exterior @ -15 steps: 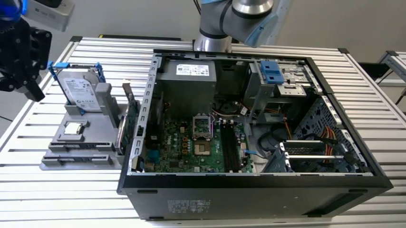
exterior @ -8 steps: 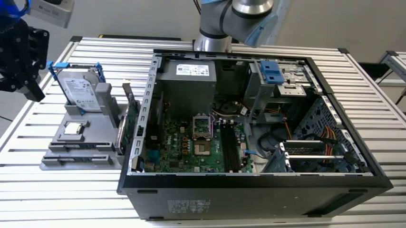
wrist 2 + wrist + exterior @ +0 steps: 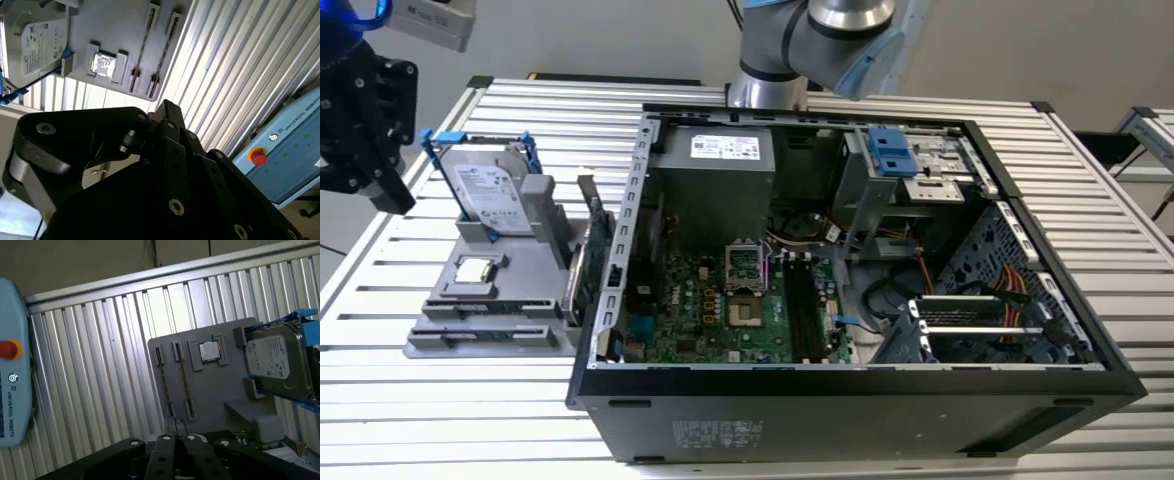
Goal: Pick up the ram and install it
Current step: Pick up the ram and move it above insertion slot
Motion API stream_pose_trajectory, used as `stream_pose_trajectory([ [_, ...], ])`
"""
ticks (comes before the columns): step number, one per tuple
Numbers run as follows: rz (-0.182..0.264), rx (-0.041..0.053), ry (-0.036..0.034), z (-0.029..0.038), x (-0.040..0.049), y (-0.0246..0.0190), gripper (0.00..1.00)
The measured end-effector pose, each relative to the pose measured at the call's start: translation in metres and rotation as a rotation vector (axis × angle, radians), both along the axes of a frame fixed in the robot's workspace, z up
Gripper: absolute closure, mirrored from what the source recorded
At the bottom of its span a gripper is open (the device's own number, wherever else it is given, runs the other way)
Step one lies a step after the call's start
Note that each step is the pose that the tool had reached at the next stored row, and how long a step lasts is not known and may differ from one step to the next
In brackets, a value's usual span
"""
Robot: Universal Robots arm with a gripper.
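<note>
The gripper (image 3: pixel 167 106), black linkage and all, looms closest to the lens in the second wrist view, fingertips drawn together w/ nothing between them. In the first wrist view the gripper (image 3: pixel 175 432) reads the same. Beyond it the ram (image 3: pixel 183 381) stands on edge, a thin dark strip in a slot of the grey parts tray (image 3: pixel 215 390), well apart from the gripper. A similar strip (image 3: pixel 166 382) sits in the parallel slot just beside it. The second wrist view shows the ram (image 3: pixel 143 44) edge-on too, next to a CPU chip (image 3: pixel 103 64) in its square pocket. An HDD (image 3: pixel 37 42) in a blue-edged caddy leans tilted in a cradle on the same tray. In the exterior view the gripper (image 3: pixel 390 195) hangs over the slatted aluminium table (image 3: pixel 454 420) at approx. 10 o'clock of the tray (image 3: pixel 520 300), nearest the HDD (image 3: pixel 491 195). The tray lies at approx. 9 o'clock of the open PC case (image 3: pixel 854 410), just beside it. A green card (image 3: pixel 591 255) w/ a metal bracket stands on edge along the tray's 3 o'clock side, between tray and case. Inside the case the mobo (image 3: pixel 707 310) lies flat, long black slots (image 3: pixel 801 310) at its 3 o'clock edge. The arm (image 3: pixel 841 40) rises at 12 o'clock, behind the case. A blue control box (image 3: pixel 12 365) w/ a red button (image 3: pixel 9 348) stands off the table's edge in both wrist views.
</note>
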State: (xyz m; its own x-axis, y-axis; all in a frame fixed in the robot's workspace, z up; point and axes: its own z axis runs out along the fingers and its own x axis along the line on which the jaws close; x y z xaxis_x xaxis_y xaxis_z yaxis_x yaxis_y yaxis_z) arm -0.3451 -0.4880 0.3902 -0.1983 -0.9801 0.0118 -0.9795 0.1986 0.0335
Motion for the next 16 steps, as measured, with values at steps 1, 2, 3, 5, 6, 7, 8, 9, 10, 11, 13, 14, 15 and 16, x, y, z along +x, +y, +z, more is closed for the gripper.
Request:
stream_pose_trajectory([
  [1,0.011,0.0000,-0.0001,0.0000,0.0000,0.0000,1.00],
  [2,0.023,0.0000,-0.0001,0.0000,0.0000,0.0000,1.00],
  [3,0.034,0.0000,-0.0001,-0.0001,0.0000,0.0000,1.00],
  [5,0.057,0.0000,-0.0001,0.0000,0.0000,0.0000,1.00],
  [6,0.069,0.0000,-0.0001,0.0000,0.0000,0.0000,1.00],
  [7,0.079,0.0001,-0.0001,0.0000,0.0000,0.0000,1.00],
  [8,0.089,0.0000,-0.0001,0.0000,0.0000,0.0000,1.00],
  [9,0.098,0.0000,-0.0001,0.0000,0.0000,0.0000,1.00],
  [10,0.108,0.0000,-0.0001,0.0000,0.0000,0.0000,1.00],
  [11,0.116,0.0000,-0.0001,0.0000,0.0000,0.0000,1.00],
  [13,0.134,0.0001,-0.0001,0.0000,0.0000,0.0000,1.00],
  [14,0.142,0.0000,-0.0001,0.0000,-0.0001,0.0000,1.00],
  [15,0.151,0.0000,-0.0001,0.0000,0.0000,0.0000,1.00],
  [16,0.160,0.0000,-0.0001,0.0000,0.0000,0.0000,1.00],
])
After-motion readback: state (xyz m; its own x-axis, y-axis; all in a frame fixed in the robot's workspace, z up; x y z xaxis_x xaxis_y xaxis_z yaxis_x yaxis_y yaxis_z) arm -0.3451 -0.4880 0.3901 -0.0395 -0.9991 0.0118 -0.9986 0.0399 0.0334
